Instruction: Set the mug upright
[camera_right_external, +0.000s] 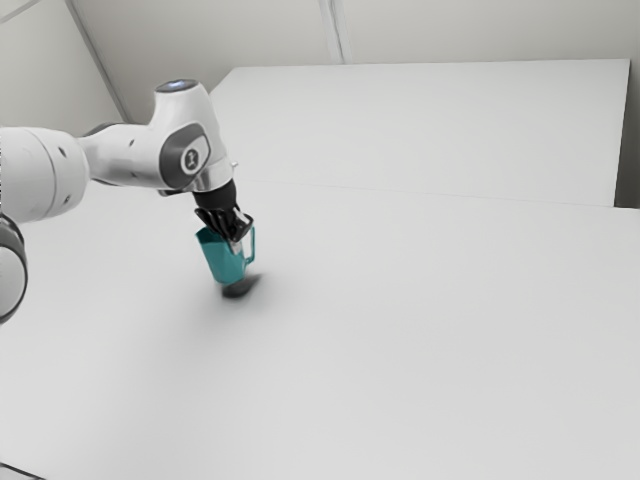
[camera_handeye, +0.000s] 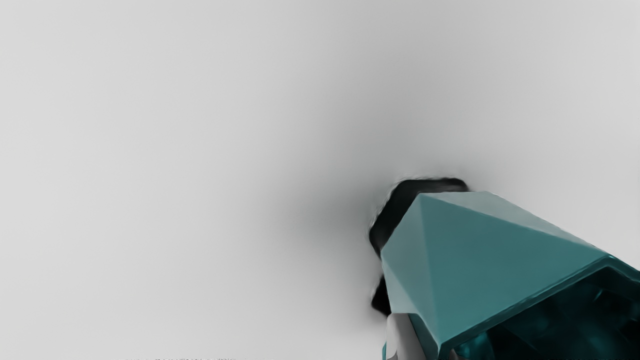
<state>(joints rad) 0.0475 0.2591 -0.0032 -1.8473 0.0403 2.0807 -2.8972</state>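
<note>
Pale grey walls (camera_right_external: 480, 28) rise behind a broad, smooth white table (camera_right_external: 400, 350), and the teal, flat-sided mug (camera_right_external: 222, 262) is over the table, well in from its far edge. Its long axis runs steeply but off vertical: the mouth faces upward and leans toward the exterior view's left, while the base is lower and set a little toward the exterior view's right. The teal loop handle (camera_right_external: 252, 245) stands out from the mug on the exterior view's right. In the wrist view the open mouth is nearer the camera and the narrower base farther away, toward the tabletop.

Relative to the mug, the black two-finger gripper (camera_right_external: 238, 243) is above it and at the handle side of its rim, reaching down from above with its tips against the mug. It pinches the mug's wall near the rim: one grey fingertip (camera_handeye: 402, 332) lies along the outside, on the handle side, and a small part of the other shows just inside the mouth. Most of the mug's body extends below the tips and away from the handle, toward the exterior view's left.

Under the mug's base a dark shadow (camera_right_external: 240, 288) falls on the table, spreading a little toward the exterior view's right. From above the mug, the white robot arm (camera_right_external: 135, 152) extends back toward the exterior view's left.
</note>
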